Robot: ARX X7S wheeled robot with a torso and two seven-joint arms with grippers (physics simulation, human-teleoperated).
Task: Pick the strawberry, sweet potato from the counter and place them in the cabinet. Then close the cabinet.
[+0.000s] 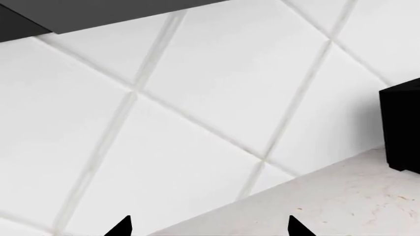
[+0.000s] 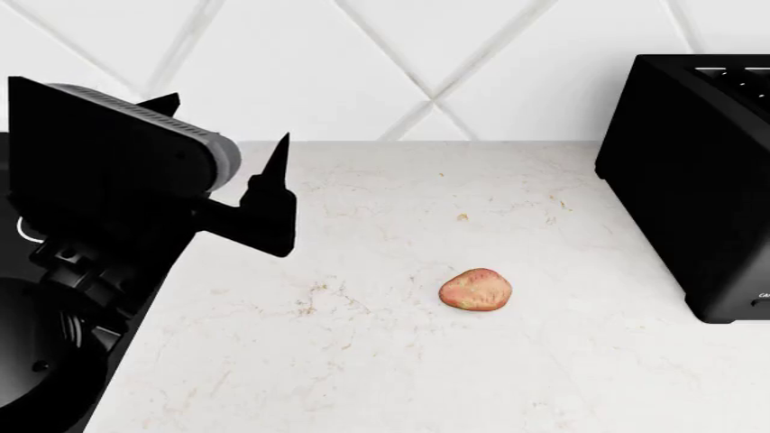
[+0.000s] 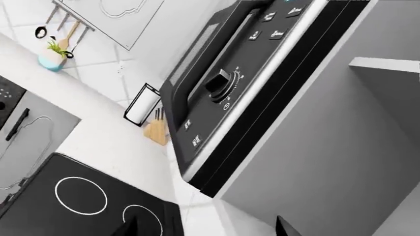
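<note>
One sweet potato [image 2: 475, 290] lies alone on the counter [image 2: 361, 361], out in the open between my left arm and the black toaster [image 2: 698, 180], nearer the toaster but touching neither. I see no strawberry in any view.

My left arm reaches in from the left of the head view, its boxy wrist held above the counter's edge where the black stovetop [image 2: 49, 361] begins. The left gripper [image 2: 223, 135] points toward the tiled wall [image 2: 421, 54], raised off the stone and well back from the tuber. Its two fingers [image 2: 274, 194] stand wide apart with nothing between them; the left wrist view agrees, showing two black tips at the frame's edge with bare tile and a strip of counter in the gap, and a corner of the toaster off to one side.

My right arm does not show in the head view. Its wrist camera looks across a black microwave [image 3: 229, 88] with a dial, a grey cabinet panel [image 3: 341, 162] beside it, the stovetop's white rings, a knife block [image 3: 156, 132] and a paper towel roll [image 3: 141, 105] on the far counter. Of the right gripper [image 3: 206, 227] only two dark fingertips [image 3: 128, 228] poke into frame, spread apart with nothing held between them.
</note>
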